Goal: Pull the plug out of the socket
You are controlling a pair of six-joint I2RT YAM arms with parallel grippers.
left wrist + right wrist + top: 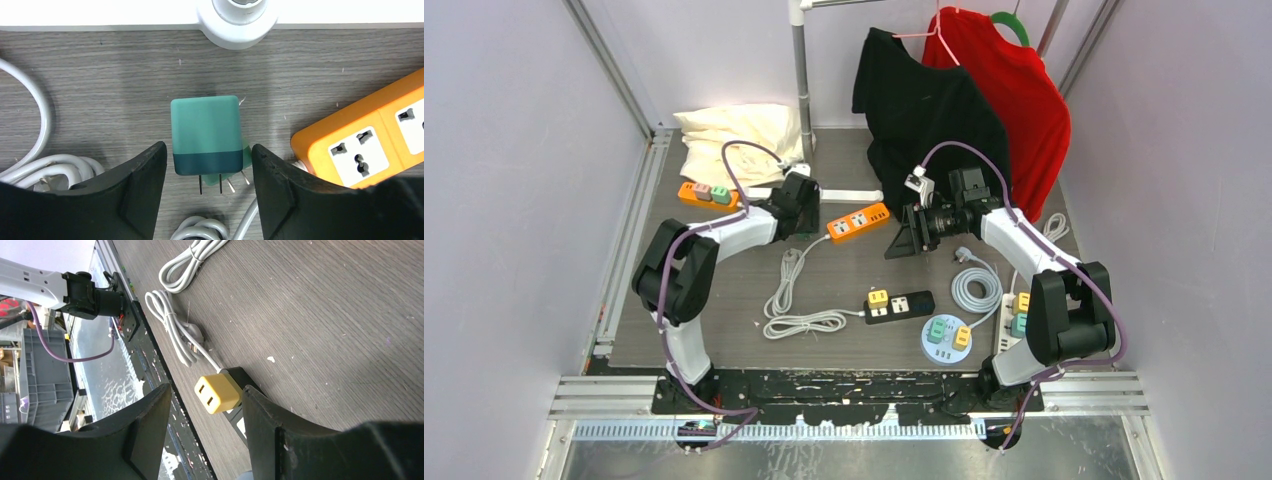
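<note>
Plug lying loose on the grey table, in no socket, between the spread fingers of the left gripper.

Pale teal block with a darker teal band at the pin end, its metal pins bare and pointing at the left wrist camera; a narrow gap shows on each side, so neither finger touches it; the orange power strip sits just to its right, a coiled white cable to its left; the top view hides the plug under the left wrist, bent down beside that strip; the right gripper is raised and turned sideways, fingers apart, gripping nothing; its camera shows a yellow plug seated in the black power strip.
</note>
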